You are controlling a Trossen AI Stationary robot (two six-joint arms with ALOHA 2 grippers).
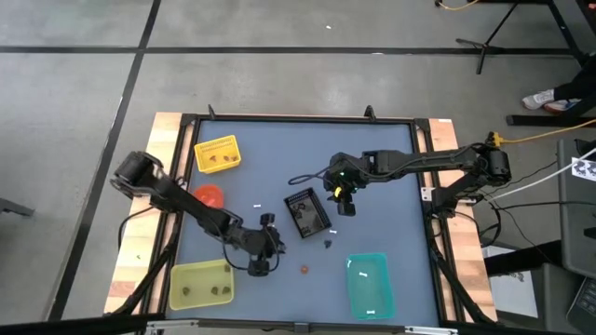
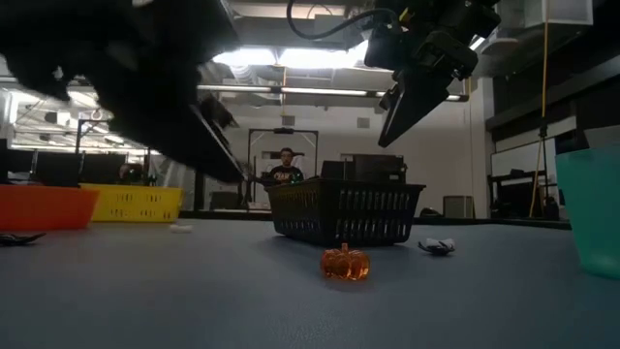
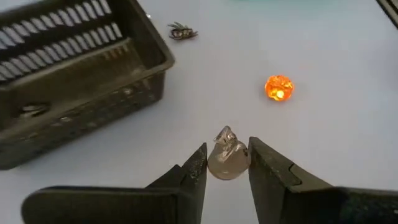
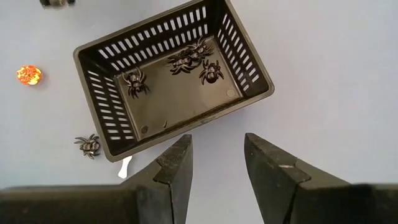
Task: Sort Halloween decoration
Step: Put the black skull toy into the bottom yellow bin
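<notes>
Beside the black basket [image 3: 74, 81] my left gripper [image 3: 227, 163] pinches a pale ghost trinket [image 3: 227, 160]; next I judge a lift toward its bin. Above the basket, my right gripper [image 4: 216, 158] hovers, fingers spread

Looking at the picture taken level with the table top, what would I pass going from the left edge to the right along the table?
Orange plastic tray → yellow slotted basket → small white trinket → black slotted basket → small dark and white trinket → teal translucent bin. The little orange pumpkin lies in front of the black basket.
</notes>
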